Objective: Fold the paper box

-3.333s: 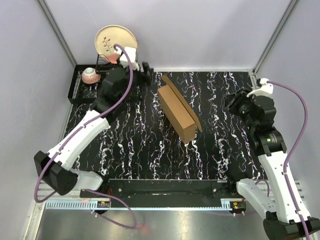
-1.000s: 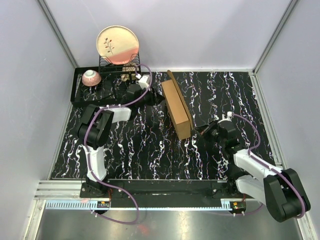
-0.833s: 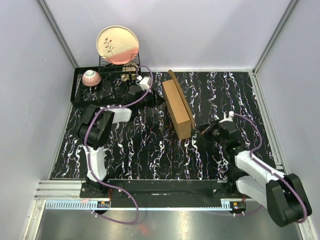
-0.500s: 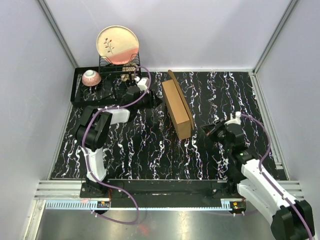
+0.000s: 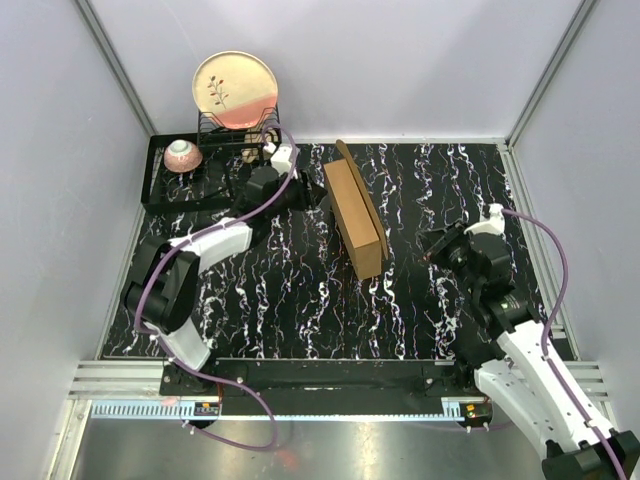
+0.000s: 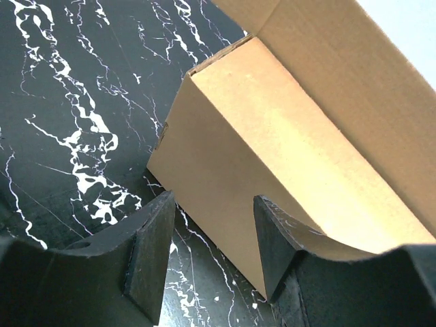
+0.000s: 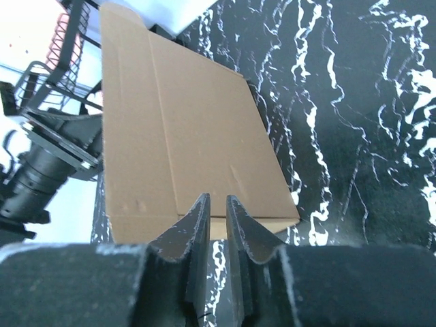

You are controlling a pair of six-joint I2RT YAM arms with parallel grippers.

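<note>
Black marble-patterned table top point(image 5: 300, 290) fills the floor of the white-walled cell. Near its middle, toward the far side, lies the paper box point(image 5: 355, 215), a plain brown carton set lengthwise from far to near, with a long flap standing open along its right side. The left arm reaches across the far left of the table, and the left gripper point(image 5: 308, 197) sits low just beside the box's far left corner; in the left wrist view its fingers point(image 6: 150, 252) are about half open, with that corner just ahead of the gap and nothing pinched. The right arm stands well to the right of the box, and the right gripper point(image 5: 432, 246) points at the box's near end from a short way off; in the right wrist view its fingers point(image 7: 197, 225) are parted by only a thin slit and hold nothing. In the far left corner a black dish rack point(image 5: 160, 185) carries an upright cream plate point(image 5: 233, 88) and a small pink bowl point(image 5: 182, 153).
</note>
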